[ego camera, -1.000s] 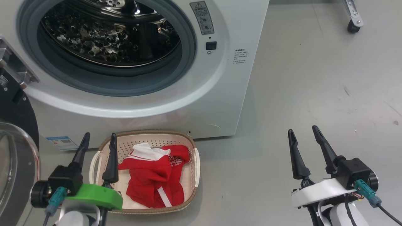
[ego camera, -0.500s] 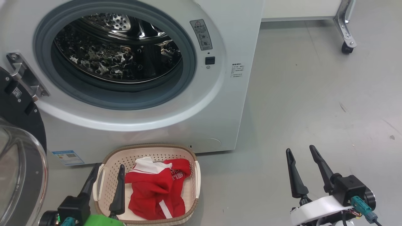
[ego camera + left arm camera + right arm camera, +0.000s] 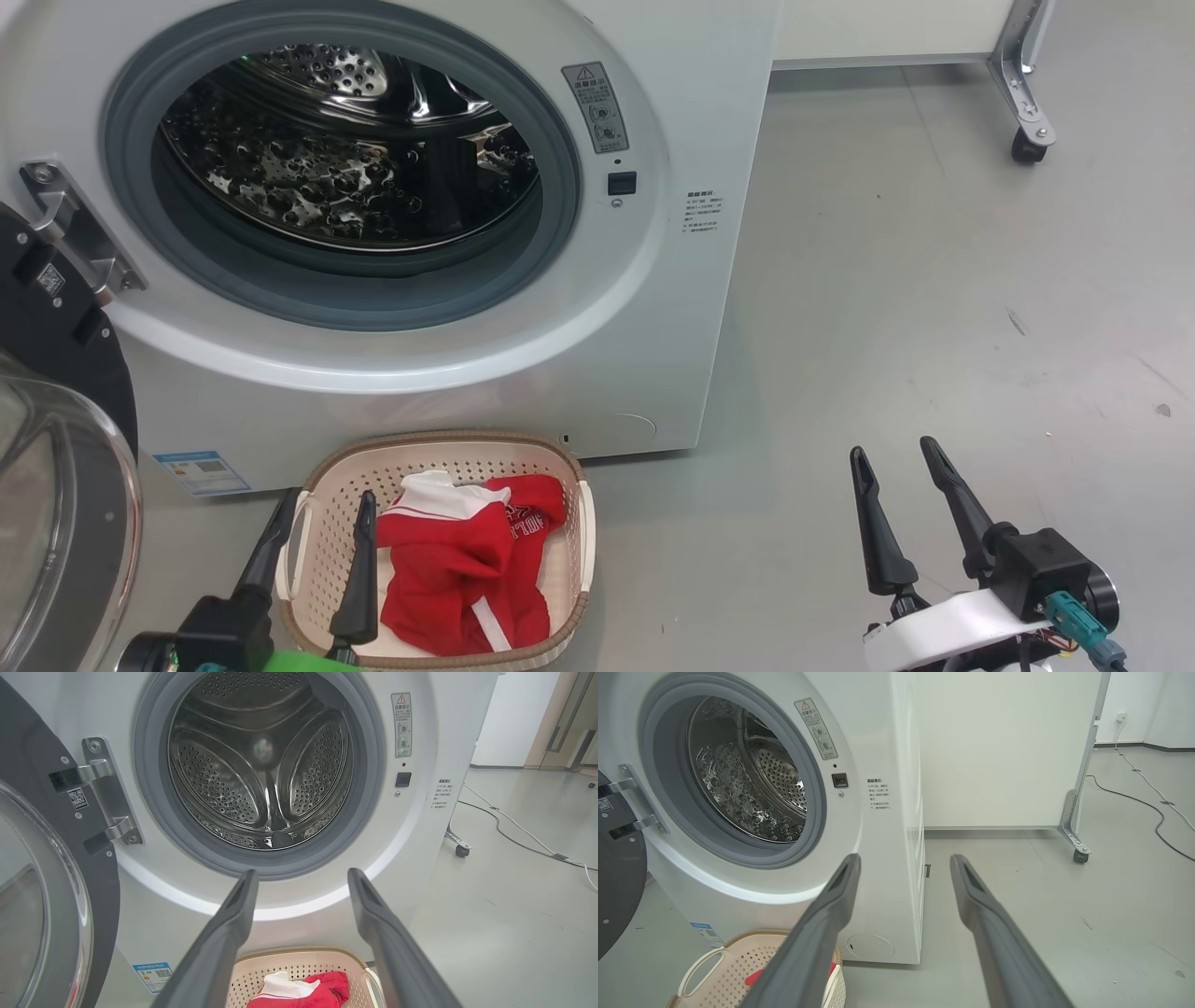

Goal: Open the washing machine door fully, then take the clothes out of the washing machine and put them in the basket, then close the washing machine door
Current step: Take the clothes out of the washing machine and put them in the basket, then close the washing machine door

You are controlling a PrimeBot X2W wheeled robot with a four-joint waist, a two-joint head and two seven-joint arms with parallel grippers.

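The white washing machine (image 3: 653, 308) stands with its steel drum (image 3: 345, 159) showing no clothes inside. Its black round washing machine door (image 3: 47, 355) hangs swung out at the far left, glass bowl facing me. On the floor before the machine sits the cream basket (image 3: 439, 439), and the red clothes (image 3: 457, 569) lie in it. My left gripper (image 3: 325, 499) is open over the basket's left side, holding nothing. My right gripper (image 3: 892, 450) is open above bare floor to the right. In the left wrist view the left gripper (image 3: 302, 872) points at the drum (image 3: 261, 765), above the basket (image 3: 299, 952).
A white panel on a castor frame (image 3: 1027, 140) stands behind and to the right of the machine. Cables (image 3: 1148, 807) run across the grey floor (image 3: 934, 327) further right. The door's metal hinge (image 3: 75, 233) juts out at the opening's left edge.
The head view has tilted, so the scene sits lower in it. Both open grippers have drawn back a little towards the bottom edge. The clothes lie still in the basket.
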